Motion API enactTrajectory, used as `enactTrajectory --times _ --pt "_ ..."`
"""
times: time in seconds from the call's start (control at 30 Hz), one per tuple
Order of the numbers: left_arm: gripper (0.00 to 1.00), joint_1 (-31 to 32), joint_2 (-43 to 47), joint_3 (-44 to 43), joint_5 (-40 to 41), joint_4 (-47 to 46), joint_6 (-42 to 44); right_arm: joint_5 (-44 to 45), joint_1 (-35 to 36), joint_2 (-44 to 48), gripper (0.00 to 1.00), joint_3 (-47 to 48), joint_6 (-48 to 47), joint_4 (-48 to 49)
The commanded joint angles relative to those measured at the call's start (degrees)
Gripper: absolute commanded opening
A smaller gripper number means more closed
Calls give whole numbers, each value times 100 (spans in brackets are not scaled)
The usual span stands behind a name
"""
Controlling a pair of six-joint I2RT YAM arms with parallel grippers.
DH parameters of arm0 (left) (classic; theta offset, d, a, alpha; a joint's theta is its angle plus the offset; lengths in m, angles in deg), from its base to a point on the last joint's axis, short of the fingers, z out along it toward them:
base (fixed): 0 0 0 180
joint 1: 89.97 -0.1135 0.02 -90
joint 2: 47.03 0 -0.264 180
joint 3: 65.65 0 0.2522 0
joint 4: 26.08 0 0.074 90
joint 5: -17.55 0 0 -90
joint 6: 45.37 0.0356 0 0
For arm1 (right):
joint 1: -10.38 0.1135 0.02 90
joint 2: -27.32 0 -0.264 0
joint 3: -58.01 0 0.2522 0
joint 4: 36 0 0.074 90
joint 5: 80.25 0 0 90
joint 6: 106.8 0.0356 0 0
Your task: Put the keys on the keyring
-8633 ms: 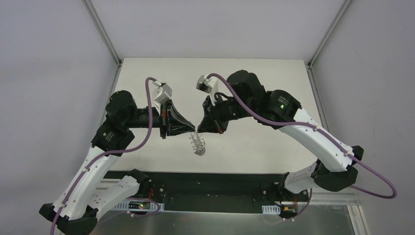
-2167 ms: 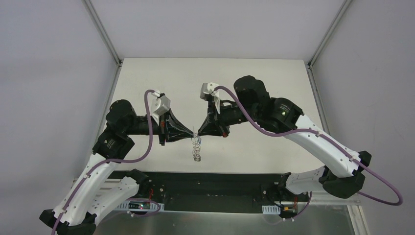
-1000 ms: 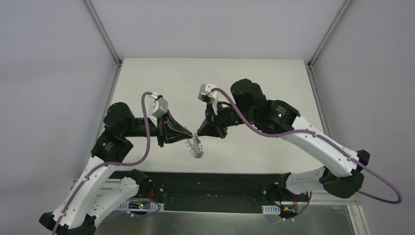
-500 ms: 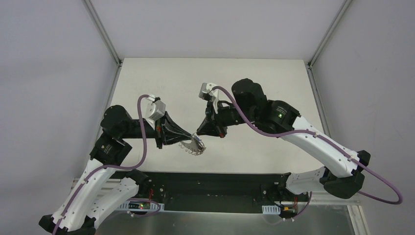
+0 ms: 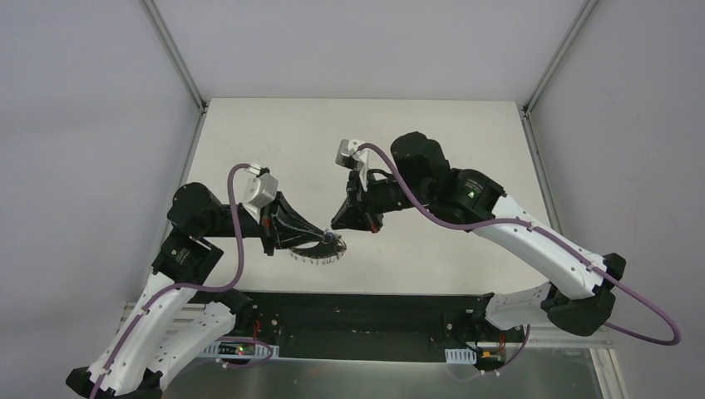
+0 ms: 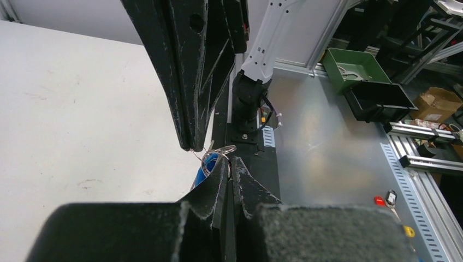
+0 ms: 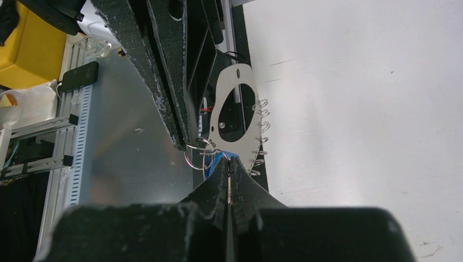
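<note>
Ok, both grippers meet tip to tip just below frame centre, above the white table (image 5: 449, 141). Left gripper (image 5: 331, 241) has its fingers pressed together on the keyring (image 5: 314, 256), which hangs tilted under its tip. Right gripper (image 5: 336, 225) is clamped too, with the blue key (image 7: 219, 158) at its fingertips (whether it's actually pinched, can't tell). Plain grey walls (image 5: 83, 125) on three sides, black rail (image 5: 357, 309) along the bottom edge.
</note>
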Motion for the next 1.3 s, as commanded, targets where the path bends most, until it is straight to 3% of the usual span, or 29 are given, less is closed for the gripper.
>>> enactTrajectory --times 0.0,0.17,0.37,0.57,0.83,1.27 --pt "0 -3 65 -28 -264 -721 -177 -306 -19 -114 0 -40 71 337" --pt "0 -2 23 -47 -238 -747 -212 -576 -21 -92 1 40 -48 94" --pt "0 -1 -20 -72 -204 -814 -294 -543 -14 241 30 85 -313 -276" --pt "0 -1 -29 -75 -168 -1098 -514 -419 -23 519 43 239 -513 -482" --pt "0 7 -76 39 -177 -1763 -1032 -399 -3 700 46 487 -656 -521" --pt "0 7 -135 57 -93 -2084 -1285 -204 223 432 39 722 -838 -245"
